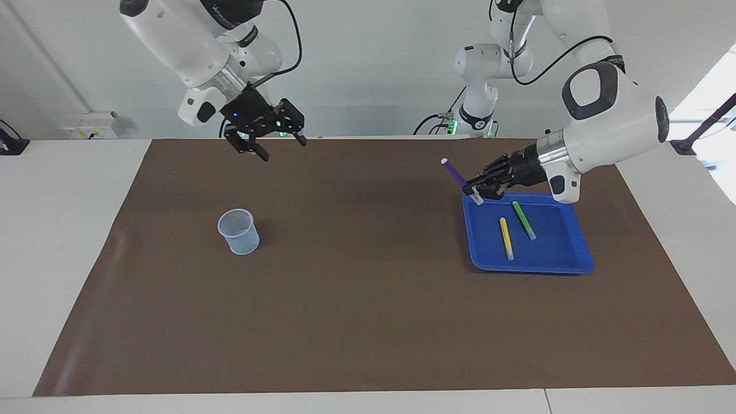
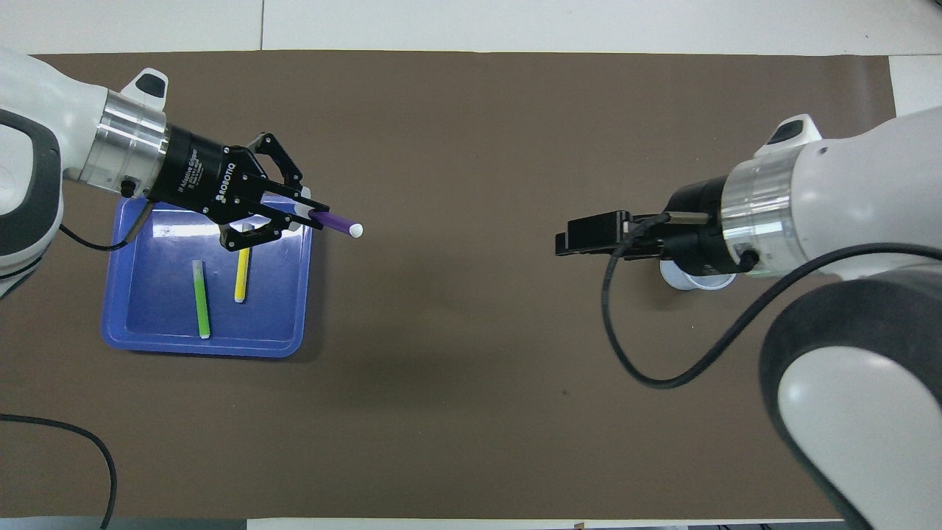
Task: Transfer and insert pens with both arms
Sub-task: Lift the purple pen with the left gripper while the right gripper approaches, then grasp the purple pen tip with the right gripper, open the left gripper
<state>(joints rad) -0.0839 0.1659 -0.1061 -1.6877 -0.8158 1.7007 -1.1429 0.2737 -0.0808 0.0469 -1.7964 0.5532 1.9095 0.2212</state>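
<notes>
The left gripper (image 1: 478, 190) has its fingers pinched shut on the purple pen (image 1: 457, 174), gripping it low on the barrel, with the pen tilted so that its pale tip points up and toward the middle of the table. The fingers hang in the air over the corner of the blue tray (image 1: 581, 253) nearest the robots and the table's middle, and the pen's lower end sits well above that rim. In the tray, below and to the outer side of those fingers, the yellow pen (image 1: 506, 238) and the green pen (image 1: 524, 220) lie flat, side by side and not touching, each clear of the tray walls. The tray itself rests on the brown mat (image 1: 368, 322) toward the left arm's end, inside the mat's edge. The right gripper (image 1: 265, 135) has its fingers spread wide with nothing between them, raised over the mat at the right arm's end. The translucent cup (image 1: 238, 231) stands upright on the mat below those fingers, apart from them. Between the two sets of fingers the mat is bare across the whole middle, and bare mat also runs from the cup and tray out to the mat edge farthest from the robots, where the white table (image 1: 57, 259) shows around it.
</notes>
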